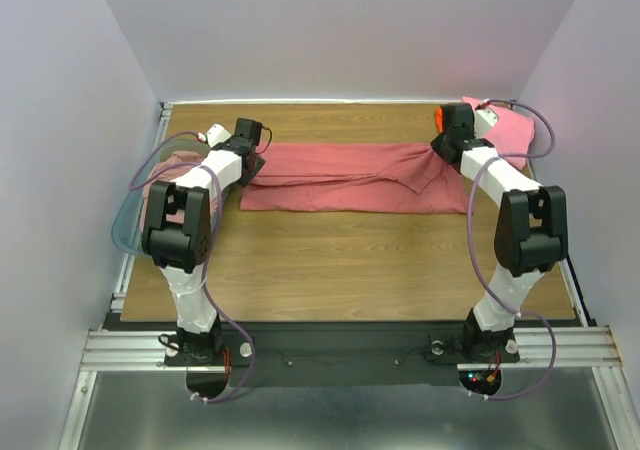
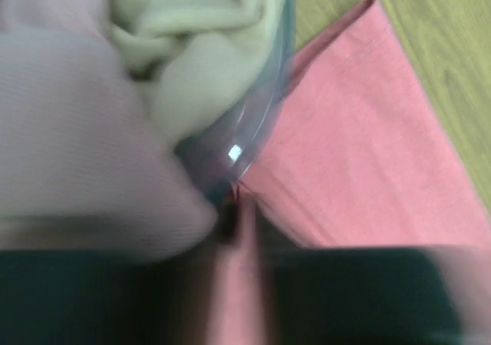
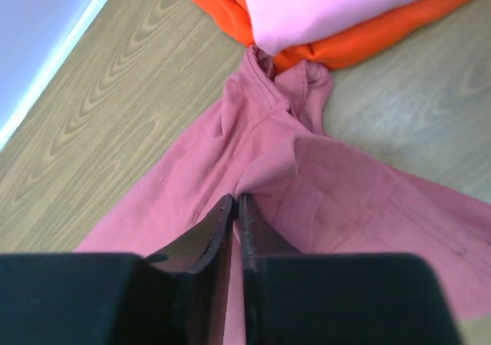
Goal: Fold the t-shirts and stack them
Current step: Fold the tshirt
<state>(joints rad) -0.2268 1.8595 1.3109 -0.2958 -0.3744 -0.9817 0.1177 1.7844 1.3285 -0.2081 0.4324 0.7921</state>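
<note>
Handling of a soft garment held at one end. The red shirt (image 1: 350,175) lies drawn out in a long band on the counter (image 1: 350,260), one end just beside the basket (image 1: 130,220), the other end well away from it, touching a folded orange shirt (image 3: 368,42) that carries a pink shirt (image 3: 330,0). The left claw (image 1: 252,160) sits at the end next to the basket; the left wrist view is blurred, but red cloth runs up between the opening fingers, so it reads as loosening on the shirt's edge. The right claw (image 3: 238,207), at the end far from the basket, is pressed together on a raised pinch of the same shirt near its collar. Inside the basket lie a beige shirt (image 2: 199,31) and a pale pink shirt (image 2: 69,130). The cloth is judged light, limp and easily creased: it will sag wherever it is unsupported and drag on the wood rather than slide. The best holds are likely the hems, seams and corners, where doubled fabric gives the fingers more to bite on — and the two ends should be kept taut and level so the fold falls straight.
</note>
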